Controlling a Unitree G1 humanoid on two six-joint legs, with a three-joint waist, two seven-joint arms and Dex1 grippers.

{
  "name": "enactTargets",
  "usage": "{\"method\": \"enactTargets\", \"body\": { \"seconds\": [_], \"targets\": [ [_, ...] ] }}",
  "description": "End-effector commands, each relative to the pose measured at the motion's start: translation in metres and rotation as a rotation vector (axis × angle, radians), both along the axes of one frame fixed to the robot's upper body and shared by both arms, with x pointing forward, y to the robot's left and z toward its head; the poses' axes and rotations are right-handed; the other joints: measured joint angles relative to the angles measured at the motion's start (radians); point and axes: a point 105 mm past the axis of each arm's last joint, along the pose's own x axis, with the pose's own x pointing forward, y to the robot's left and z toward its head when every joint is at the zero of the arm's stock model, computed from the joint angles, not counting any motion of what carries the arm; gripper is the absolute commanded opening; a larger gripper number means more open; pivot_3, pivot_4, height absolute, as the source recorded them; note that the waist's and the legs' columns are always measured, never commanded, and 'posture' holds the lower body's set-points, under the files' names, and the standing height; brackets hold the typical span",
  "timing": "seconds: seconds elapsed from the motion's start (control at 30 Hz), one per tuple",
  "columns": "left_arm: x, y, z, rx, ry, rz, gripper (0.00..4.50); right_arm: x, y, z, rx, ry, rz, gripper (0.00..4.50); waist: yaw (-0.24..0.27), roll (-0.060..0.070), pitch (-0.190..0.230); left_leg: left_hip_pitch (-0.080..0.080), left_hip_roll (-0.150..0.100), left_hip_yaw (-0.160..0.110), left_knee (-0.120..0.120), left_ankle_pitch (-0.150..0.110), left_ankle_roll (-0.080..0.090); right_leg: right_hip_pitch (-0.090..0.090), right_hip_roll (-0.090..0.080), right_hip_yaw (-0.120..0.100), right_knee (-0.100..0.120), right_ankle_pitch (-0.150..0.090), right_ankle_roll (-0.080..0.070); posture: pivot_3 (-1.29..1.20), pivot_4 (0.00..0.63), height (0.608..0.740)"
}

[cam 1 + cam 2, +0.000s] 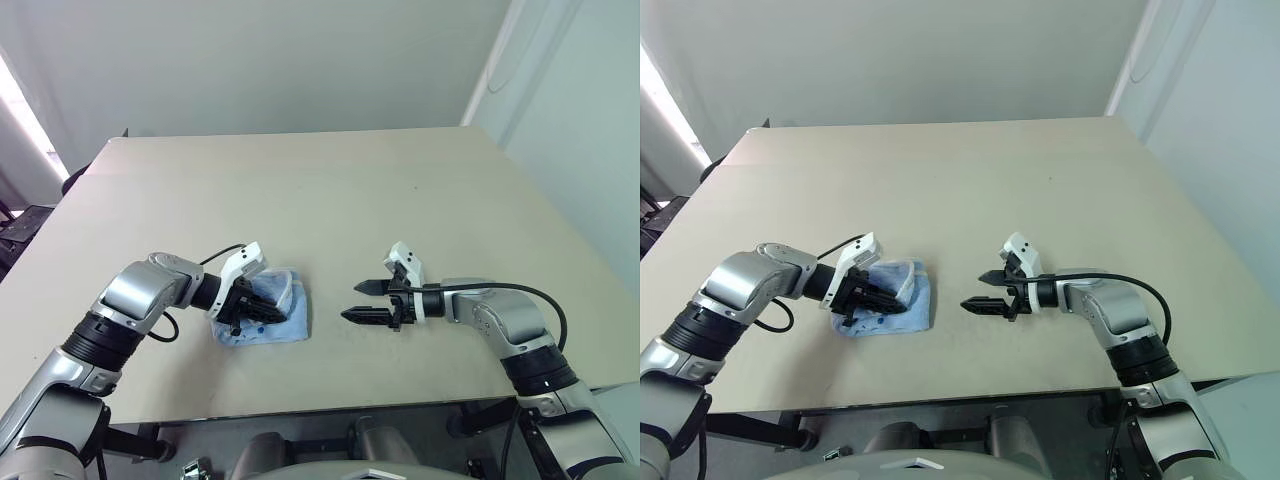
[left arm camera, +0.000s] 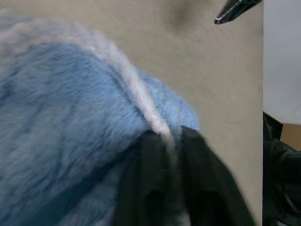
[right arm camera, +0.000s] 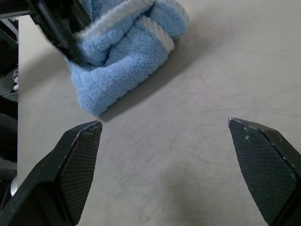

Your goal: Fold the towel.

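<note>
The towel [image 1: 288, 312] is a small light blue terry cloth with white edging, lying bunched and partly folded over on the tan table [image 1: 350, 190] near its front left. My left gripper [image 1: 262, 310] rests on top of it, fingers nearly together, pinching the white edge [image 2: 141, 94]. In the left wrist view the blue pile [image 2: 70, 117] sits right against the gripper [image 2: 169, 134]. My right gripper [image 1: 350, 301] hovers a short way to the right of the towel, pointing at it, open with nothing between its fingers. The right wrist view shows the towel [image 3: 127, 52] ahead of that gripper [image 3: 164, 122].
The table's front edge [image 1: 330, 405] runs just below both arms. Pale walls stand behind and to the right. Dark objects sit off the table's left side [image 1: 25, 225]. Bare tabletop stretches beyond the towel.
</note>
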Motion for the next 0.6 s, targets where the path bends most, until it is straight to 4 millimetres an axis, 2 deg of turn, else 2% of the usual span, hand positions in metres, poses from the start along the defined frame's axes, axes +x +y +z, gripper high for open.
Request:
{"method": "enactTargets", "body": {
  "seconds": [0.03,0.1,0.2,0.37,0.43,0.5,0.6],
  "targets": [
    [0.004,-0.001,0.018,-0.018,-0.069,-0.022,2.17,0.003,0.002,0.01,0.016,-0.042,-0.002,4.5,0.0,0.0,0.0,0.0,0.0,0.0,0.0,0.0,0.0,0.0,0.0,0.0,0.0,0.0,0.0,0.0,0.0,0.74],
    [0.006,0.003,0.026,-0.015,-0.11,-0.018,2.86,0.003,0.002,0.01,0.016,-0.04,-0.001,4.5,0.0,0.0,0.0,0.0,0.0,0.0,0.0,0.0,0.0,0.0,0.0,0.0,0.0,0.0,0.0,0.0,0.0,0.74],
    [0.011,0.012,0.047,-0.015,-0.203,-0.009,2.86,0.003,0.002,0.009,0.018,-0.038,-0.001,4.5,-0.001,0.0,0.0,0.0,0.0,0.0,0.0,0.0,0.0,0.0,0.0,0.0,0.0,0.0,0.0,0.0,0.0,0.74],
    [0.022,0.039,0.078,-0.022,-0.318,0.079,2.86,0.003,0.006,0.008,0.023,-0.033,0.005,4.5,0.0,0.0,0.0,0.0,0.001,0.0,0.0,0.0,0.0,0.0,0.0,0.0,0.001,0.0,0.0,0.0,0.0,0.74],
    [0.023,0.049,0.081,-0.002,-0.347,0.103,2.86,0.001,0.008,0.007,0.027,-0.03,0.013,4.5,0.0,0.0,0.0,0.0,0.001,0.0,0.0,0.0,0.0,0.0,0.0,0.0,0.001,0.0,0.0,0.0,0.0,0.74],
    [0.023,0.072,0.078,0.058,-0.373,0.143,2.86,0.0,0.01,0.008,0.033,-0.031,0.02,4.5,-0.001,0.0,0.0,0.0,0.001,0.0,0.0,0.0,0.0,0.0,0.0,0.0,0.001,0.0,0.0,0.0,0.0,0.74],
    [0.017,0.093,0.075,0.102,-0.409,0.151,2.86,-0.001,0.01,0.008,0.037,-0.03,0.022,4.5,-0.004,0.0,0.0,0.001,0.001,0.001,0.0,0.0,0.0,-0.001,0.0,0.0,0.001,0.0,0.0,0.0,0.0,0.74]
  ]
}}
